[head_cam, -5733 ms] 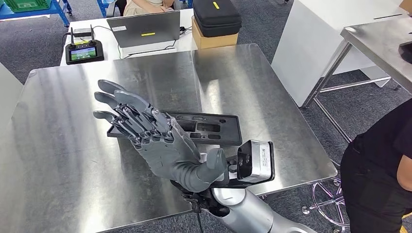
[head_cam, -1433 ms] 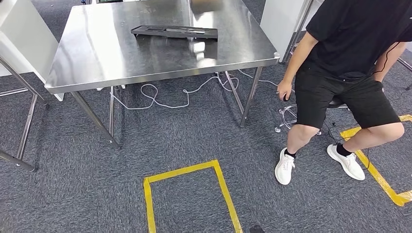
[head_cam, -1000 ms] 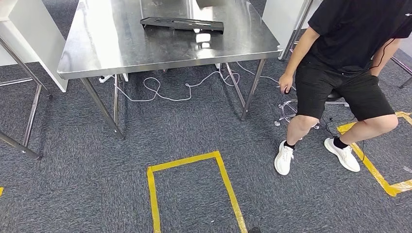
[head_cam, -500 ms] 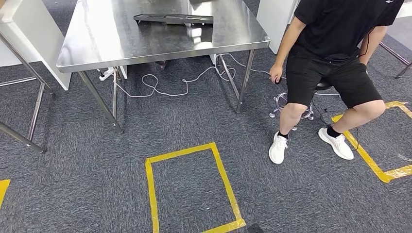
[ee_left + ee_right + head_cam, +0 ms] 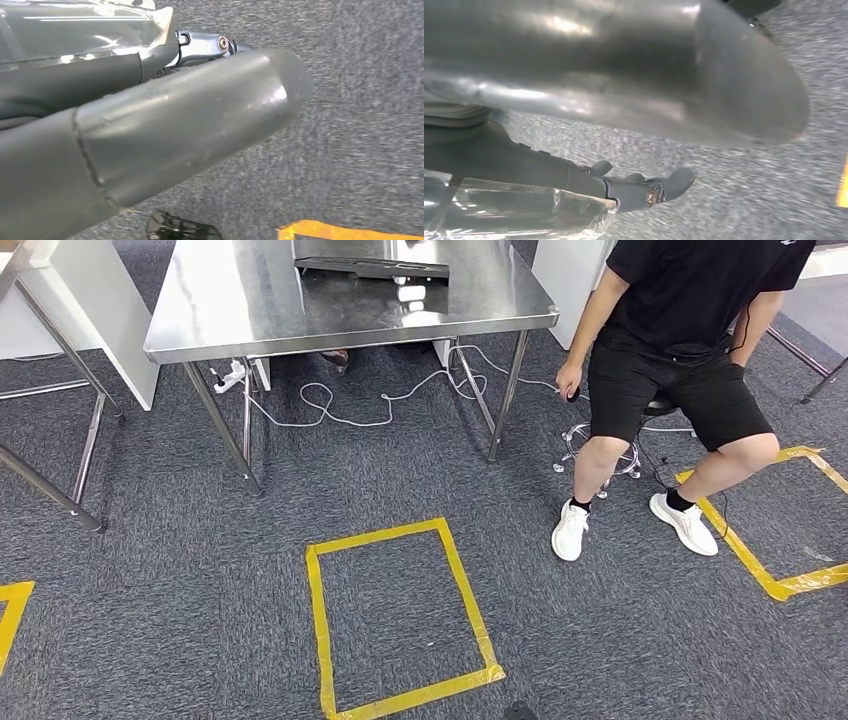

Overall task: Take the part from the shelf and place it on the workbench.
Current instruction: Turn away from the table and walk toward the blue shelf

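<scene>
1. The grey carpet floor (image 5: 200, 570) spreads on the near side of the workbench (image 5: 250, 310), and the yellow tape rectangle (image 5: 400, 620) lies on it in front of the bench, well apart from the bench legs.
2. The workbench is a steel table at the far end of the head view; its far part is cut off by the picture's edge.
3. A person (image 5: 680, 350) in black shirt and shorts sits on a stool (image 5: 605, 445) just beside the workbench's right corner, white shoes on the carpet, one hand hanging near the bench leg.
4. A white cabinet panel (image 5: 85, 310) stands to the left of the workbench, with a second steel frame's legs (image 5: 50, 490) near it.
5. Another yellow tape outline (image 5: 770, 540) lies right of the person, further from the workbench.
6. The part (image 5: 372, 267), a flat black tray-like piece, lies on the workbench top toward its far middle; its far edge is fully in view.
7. A white cable (image 5: 340, 410) loops on the floor under the workbench.
8. The left hand (image 5: 150, 120) hangs over carpet, thumb extended, holding nothing; the right hand (image 5: 624, 100) likewise hangs with fingers (image 5: 649, 190) straight and apart, empty.
</scene>
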